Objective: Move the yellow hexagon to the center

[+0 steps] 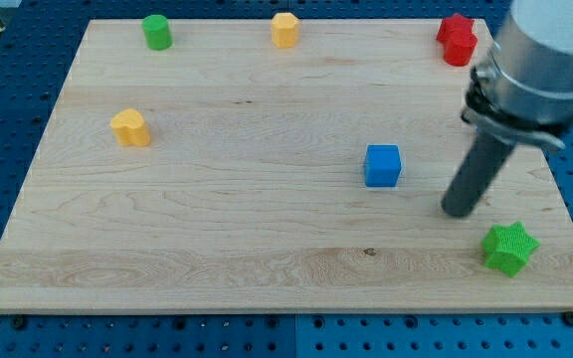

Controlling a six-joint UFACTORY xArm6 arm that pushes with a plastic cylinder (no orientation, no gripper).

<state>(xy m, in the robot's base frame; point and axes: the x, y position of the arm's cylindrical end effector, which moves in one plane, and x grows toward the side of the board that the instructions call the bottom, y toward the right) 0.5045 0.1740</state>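
The wooden board [267, 239] fills most of the view, resting on a blue perforated table [8, 119]. The arm's grey housing [545, 60] enters from the view's top right, and its dark rod slants down to my tip [458, 211], which sits on bare wood touching no block. The rod is a plain pusher with nothing to open or close, and it holds nothing.

From my tip, the blue cube [383, 165] lies near at about 10 o'clock, and the green star [510, 248] lies near at about 4 o'clock. The red block [457, 40], its shape unclear, sits at 12 o'clock by the board's top edge.

The yellow hexagon [285, 30] stands at the top edge, at about 11 o'clock from the blue cube and well apart from my tip. The green cylinder [157, 32] is at its 9 o'clock. A second yellow block [130, 128], rounded, lies at about 6 o'clock from the cylinder.
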